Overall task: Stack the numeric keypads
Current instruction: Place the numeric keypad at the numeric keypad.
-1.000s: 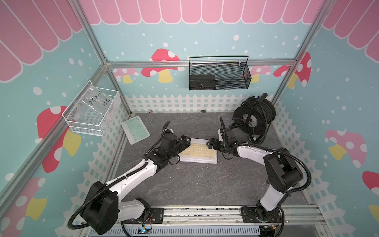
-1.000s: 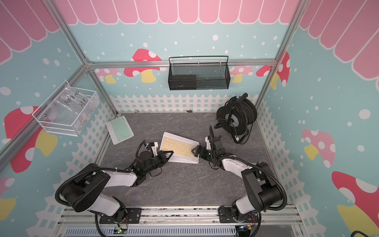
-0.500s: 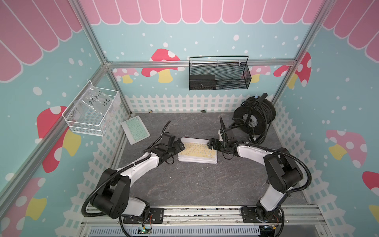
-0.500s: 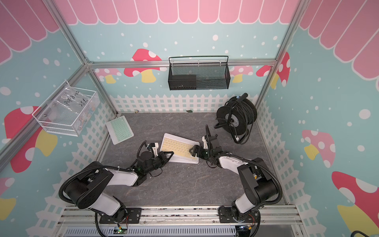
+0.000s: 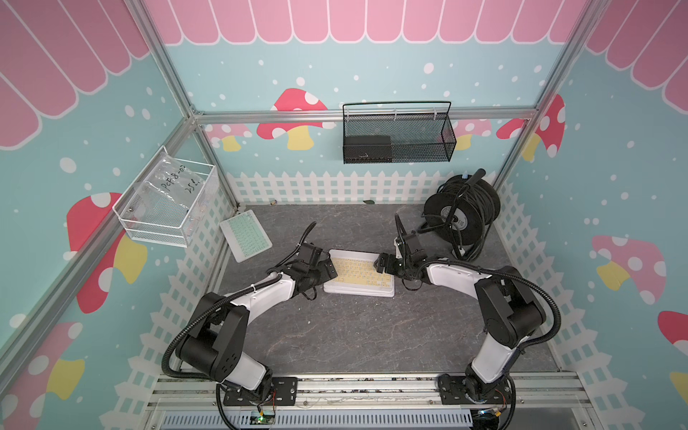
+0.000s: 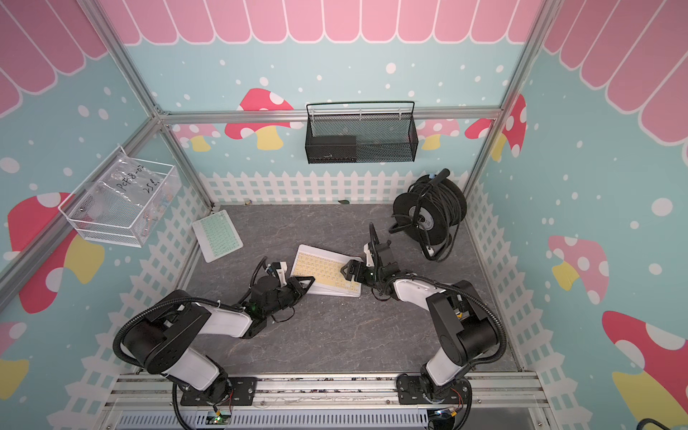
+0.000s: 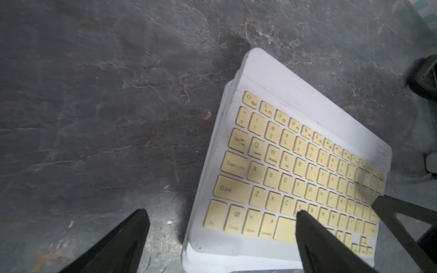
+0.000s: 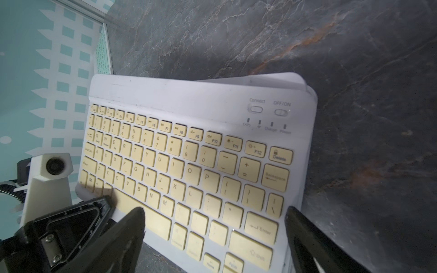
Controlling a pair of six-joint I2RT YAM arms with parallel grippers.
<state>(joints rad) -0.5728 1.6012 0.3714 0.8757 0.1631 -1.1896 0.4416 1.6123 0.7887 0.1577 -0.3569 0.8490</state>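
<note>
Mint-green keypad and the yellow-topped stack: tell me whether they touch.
Apart. In both top views bare grey floor separates the mint-green keypad from the yellow-topped stack.

Yellow-keyed keypad (image 5: pixel 360 273) tops a white stack (image 5: pixel 357 292) (edges slightly offset); 1 mint-green keypad (image 5: pixel 245 235) lies well apart.

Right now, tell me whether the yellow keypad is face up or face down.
Face up: the yellow keypad shows its keys in every view, lying on other white keypads.

Smooth matt plastic yellow keypad (image 8: pixel 189 165), veined stone-look tabletop (image 7: pixel 94 94), black metal mesh basket (image 5: pixel 417 145)
</note>
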